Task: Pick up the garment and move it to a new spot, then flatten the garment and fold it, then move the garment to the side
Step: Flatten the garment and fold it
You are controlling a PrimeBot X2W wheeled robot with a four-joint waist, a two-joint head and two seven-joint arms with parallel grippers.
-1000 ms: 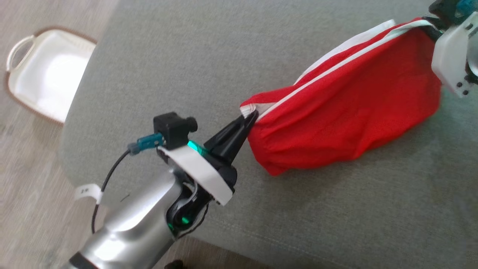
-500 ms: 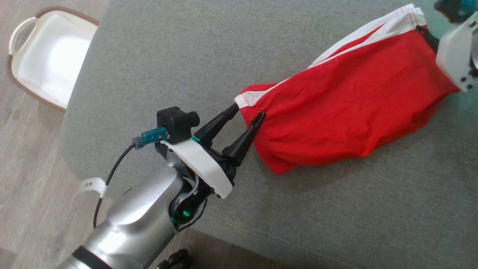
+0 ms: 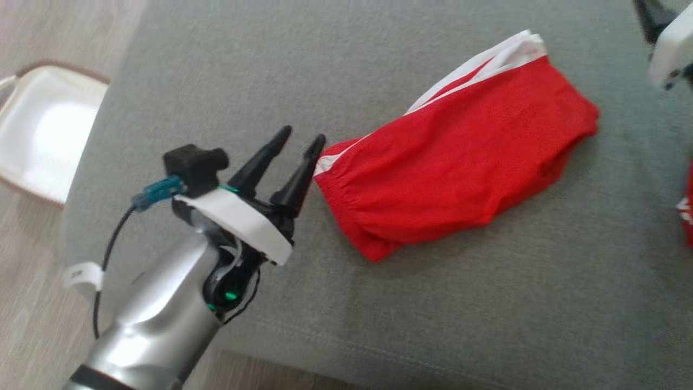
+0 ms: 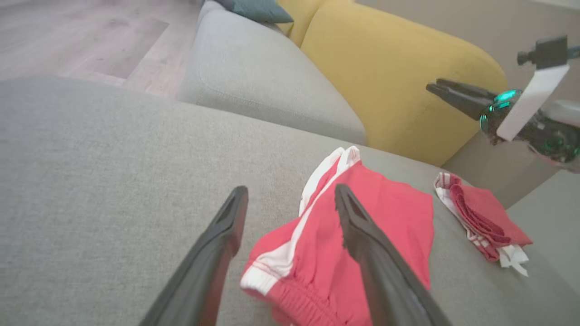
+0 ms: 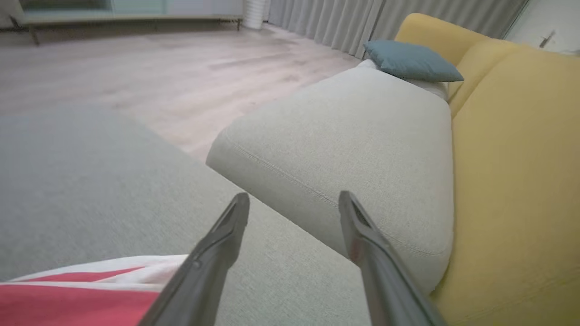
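Home, living room. A grey sofa seat (image 5: 344, 136) is running out across the room, with a yellow backrest (image 5: 512, 158) rising behind it and a teal pillow (image 5: 410, 61) lying at the far end. Pale wood-plank floor (image 5: 136, 68) is stretching away beyond; long grey curtains (image 5: 326, 18) are hanging to floor level along the far wall, and a low sideboard (image 5: 127, 17) on thin legs is standing beside them. A white basket (image 3: 38, 135) is sitting on the floor just off the seat's edge. Laundry is lying on the upholstery: a red garment (image 3: 455, 162) with white trim, and another red piece (image 4: 480, 217) folded near it.
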